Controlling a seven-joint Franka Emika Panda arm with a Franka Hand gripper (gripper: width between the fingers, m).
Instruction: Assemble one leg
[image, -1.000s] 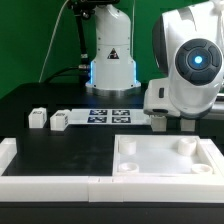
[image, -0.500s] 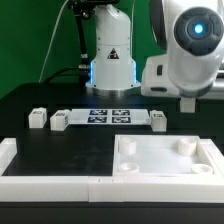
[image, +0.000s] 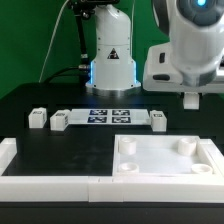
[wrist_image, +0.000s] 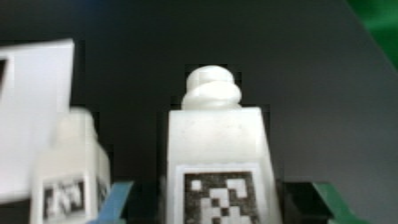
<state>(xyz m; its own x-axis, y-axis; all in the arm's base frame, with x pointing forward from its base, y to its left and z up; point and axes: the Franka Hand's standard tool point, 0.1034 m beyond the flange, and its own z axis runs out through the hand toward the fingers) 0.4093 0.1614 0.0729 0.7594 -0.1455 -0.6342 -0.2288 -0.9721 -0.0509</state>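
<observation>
Your black table (image: 70, 142) carries the large white plastic tabletop tray (image: 165, 170) with round sockets. High at the exterior view's right, the gripper (wrist_image: 222, 205), half-closed, pinches the chunky white knob-ended leg (wrist_image: 217, 150), its black-and-white square tag showing.

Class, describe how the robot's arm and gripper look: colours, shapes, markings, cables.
The arm has a smooth, rounded white casing with a dark-rimmed round cap. Its white base glows blue at the rim and carries a black triangle label; thin black cables run beside it. The gripper is a boxy white block with dark fingers, whose pads look teal.
</observation>
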